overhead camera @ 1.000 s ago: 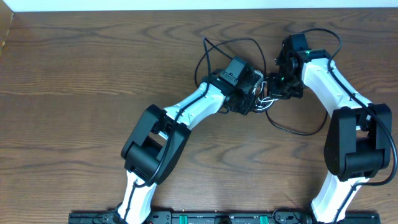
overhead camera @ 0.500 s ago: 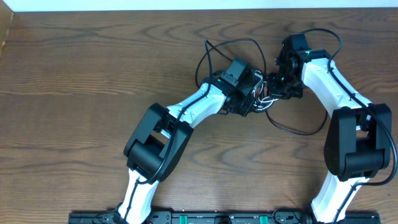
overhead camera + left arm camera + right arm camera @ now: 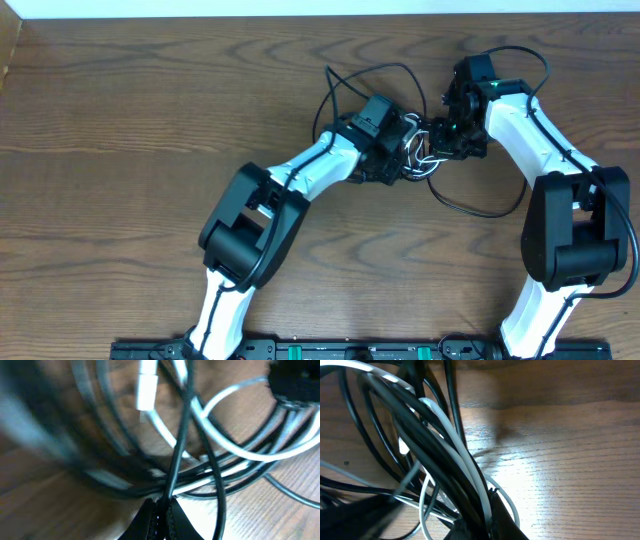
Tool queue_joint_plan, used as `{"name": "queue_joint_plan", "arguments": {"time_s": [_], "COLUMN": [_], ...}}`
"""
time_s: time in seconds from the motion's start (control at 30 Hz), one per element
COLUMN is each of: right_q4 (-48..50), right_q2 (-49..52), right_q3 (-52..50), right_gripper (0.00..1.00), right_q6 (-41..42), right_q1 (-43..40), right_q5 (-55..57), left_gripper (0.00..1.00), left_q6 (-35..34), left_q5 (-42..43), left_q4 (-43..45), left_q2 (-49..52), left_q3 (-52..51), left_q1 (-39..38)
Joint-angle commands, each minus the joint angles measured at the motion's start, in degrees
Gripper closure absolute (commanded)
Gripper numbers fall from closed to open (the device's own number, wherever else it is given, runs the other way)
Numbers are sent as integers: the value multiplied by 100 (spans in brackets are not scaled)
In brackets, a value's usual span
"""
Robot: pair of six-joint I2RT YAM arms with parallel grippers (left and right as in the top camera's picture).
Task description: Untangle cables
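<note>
The cables point(image 3: 421, 160) lie knotted between my two grippers at the far middle of the table, black cords wound with white loops. My left gripper point(image 3: 404, 152) is at the knot's left side. In the left wrist view my left gripper point(image 3: 161, 506) is shut on a single black cable point(image 3: 179, 445) that runs up through the tangle. A white plug point(image 3: 147, 391) hangs above the white loops point(image 3: 235, 451). My right gripper point(image 3: 441, 140) is at the knot's right side. In the right wrist view my right gripper point(image 3: 482, 510) is shut on a bundle of black cable point(image 3: 420, 435) and white cable point(image 3: 465, 455).
A black cable loop point(image 3: 365, 70) spreads on the wooden table point(image 3: 130, 130) behind my left gripper. Another black strand point(image 3: 480, 211) curves out in front of my right arm. The table's far edge point(image 3: 300, 17) is well behind the tangle.
My left gripper's jaws have closed onto the black cable. The left wrist has pulled slightly left, and more of the white loops now show between the two grippers. The right arm has not moved.
</note>
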Motion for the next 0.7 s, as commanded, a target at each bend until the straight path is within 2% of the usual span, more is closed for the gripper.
{"name": "queue_joint_plan", "arguments": {"time_s": [0.0, 0.2, 0.43, 0.67], "right_q4": [-15, 4, 33, 31], "right_q2": [-57, -57, -57, -57], "right_q3": [-22, -28, -39, -118], "right_gripper": [99, 99, 99, 99], "right_q6": [-72, -70, -68, -70], "right_q1": [20, 20, 20, 13], "right_q5": [52, 116, 125, 162], "left_gripper": [92, 92, 92, 93], "left_q6": [-256, -557, -553, -621], "left_q5": [-57, -33, 4, 4], "left_q4": [-157, -461, -356, -177], "left_q2": [-726, -1982, -3488, -4312], "left_q3": [-11, -9, -7, -7], "left_q1": [330, 728, 1032, 1676]}}
